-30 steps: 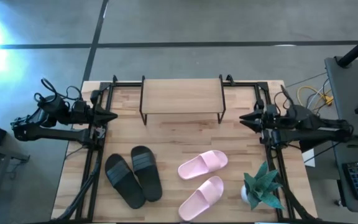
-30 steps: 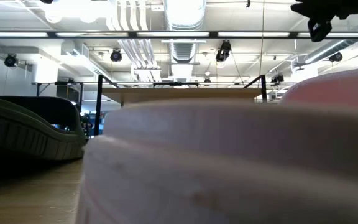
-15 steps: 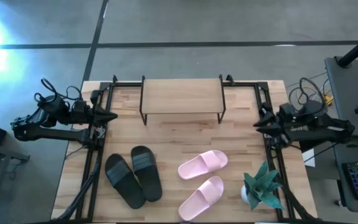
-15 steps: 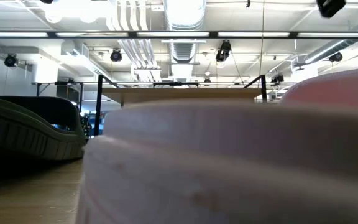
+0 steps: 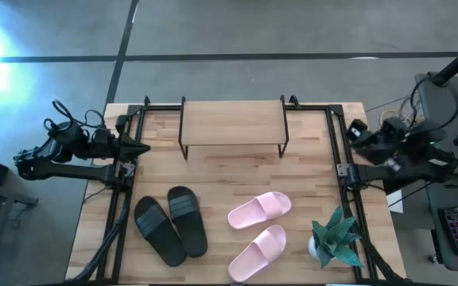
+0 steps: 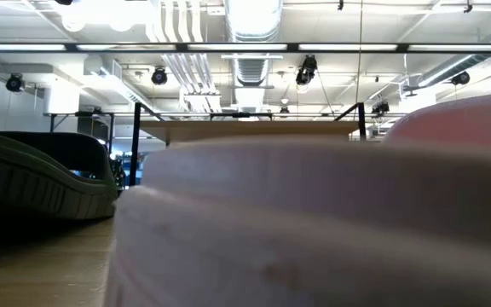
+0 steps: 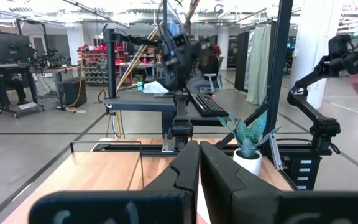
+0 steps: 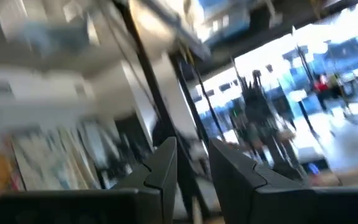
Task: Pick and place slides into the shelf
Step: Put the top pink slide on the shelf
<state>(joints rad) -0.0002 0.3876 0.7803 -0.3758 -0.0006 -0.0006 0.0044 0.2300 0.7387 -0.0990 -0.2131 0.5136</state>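
Note:
Two black slides (image 5: 171, 226) lie side by side on the table's near left, soles down. Two pink slides (image 5: 258, 230) lie on the near right. In the low view a pink slide (image 6: 314, 222) fills the foreground and a black slide (image 6: 41, 183) shows at the left. The shelf (image 5: 233, 123), a light wood plank on thin black legs, stands at the far middle with nothing on top. My left gripper (image 5: 143, 148) waits shut at the left edge, its fingers (image 7: 188, 165) together. My right gripper (image 5: 354, 129) is beyond the right edge, raised, with a narrow gap between its fingers (image 8: 166, 162).
A potted plant (image 5: 334, 238) in a white pot stands at the table's near right corner, beside the pink slides. Black metal frame rails (image 5: 340, 171) run along the left and right edges. Bare wood (image 5: 229, 171) lies between the shelf and the slides.
My right gripper has drawn back from over the table's right part toward and past the right edge. It has tipped upward, so its wrist view now looks at the room's ceiling, and it has left the low view. The slides and my left arm have kept still.

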